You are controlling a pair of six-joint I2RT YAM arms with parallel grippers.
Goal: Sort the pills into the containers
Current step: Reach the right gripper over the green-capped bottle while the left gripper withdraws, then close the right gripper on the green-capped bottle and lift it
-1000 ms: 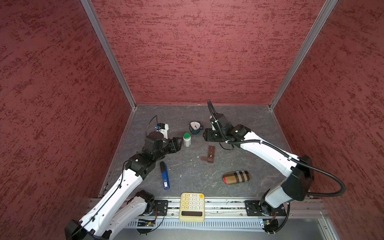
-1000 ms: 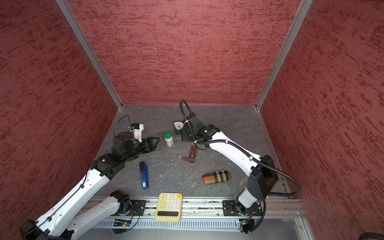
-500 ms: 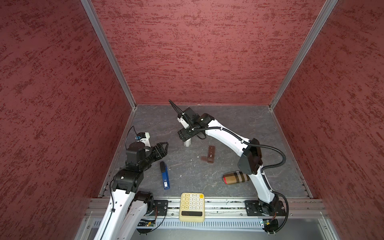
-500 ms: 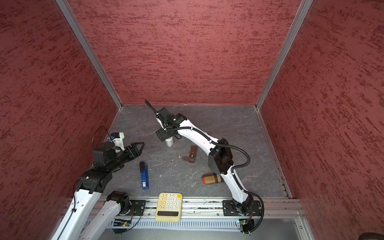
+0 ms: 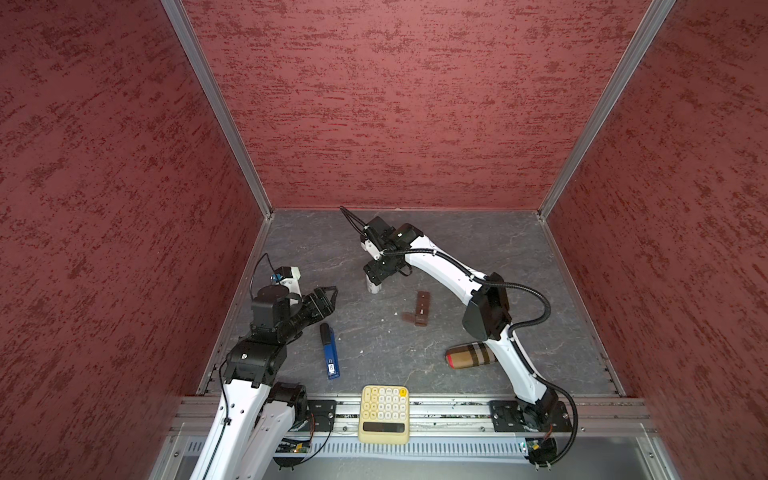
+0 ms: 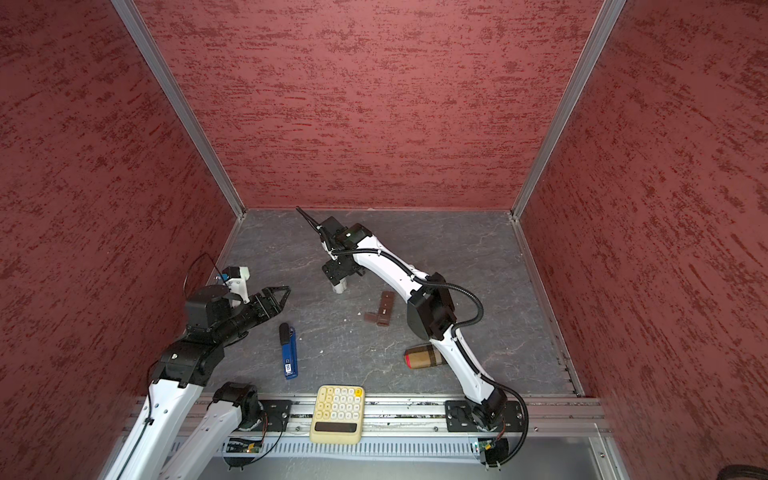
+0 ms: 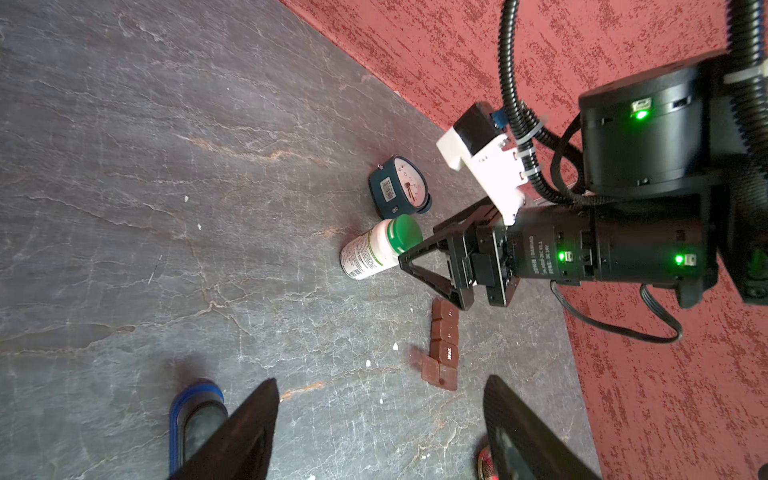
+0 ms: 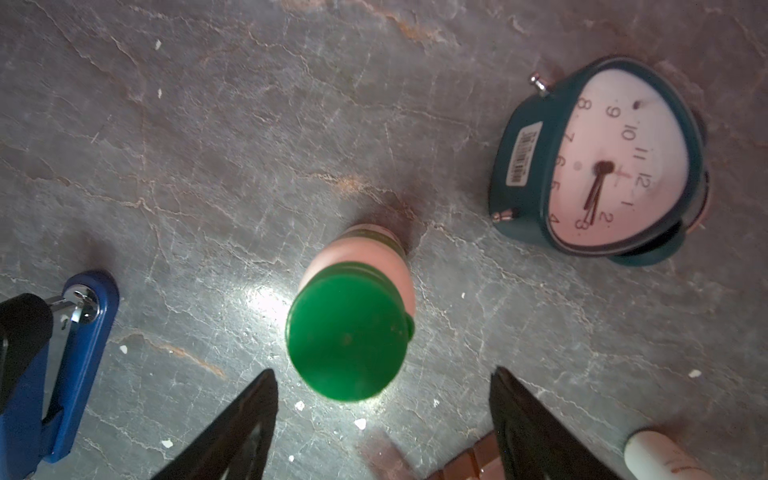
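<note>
Jaws of right hand [image 8: 384,372] gape wide over green-capped bottle [image 8: 347,332], holding nothing.

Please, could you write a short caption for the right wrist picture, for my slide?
Open right pincer hovers over an upright green-capped pill bottle, with a teal alarm clock nearby.

The grey veined tabletop [image 5: 478,249] carried an upright white pill bottle with a green cap [image 7: 365,253], a teal alarm clock [image 7: 401,193] just beside it, a dark-brown plastic strip of lidded compartments [image 5: 422,309], a blue oblong object with a black end [image 5: 329,351], a tan plaid oblong case [image 5: 471,354] and scattered white specks [image 7: 368,363].
</note>
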